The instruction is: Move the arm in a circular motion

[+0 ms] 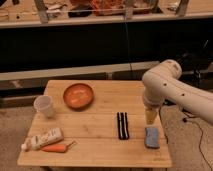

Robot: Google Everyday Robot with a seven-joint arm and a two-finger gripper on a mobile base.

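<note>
Gripper (151, 116) hangs near sponge (152, 137); how open, cannot tell. Sweep your arm (165, 82) evenly, staying clear of sponge.

Thick, rounded cream-white arm (172, 90); narrow yellowish pincer (151, 116) (at its lower end).

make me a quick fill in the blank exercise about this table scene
1. The gripper at the tip of the arm hangs near the ___ sponge.
2. The bowl beside the white cup is ___.
3. Beside the white tube, near the front of the table, lies a ___.
Missing words: blue; orange; carrot.
</note>
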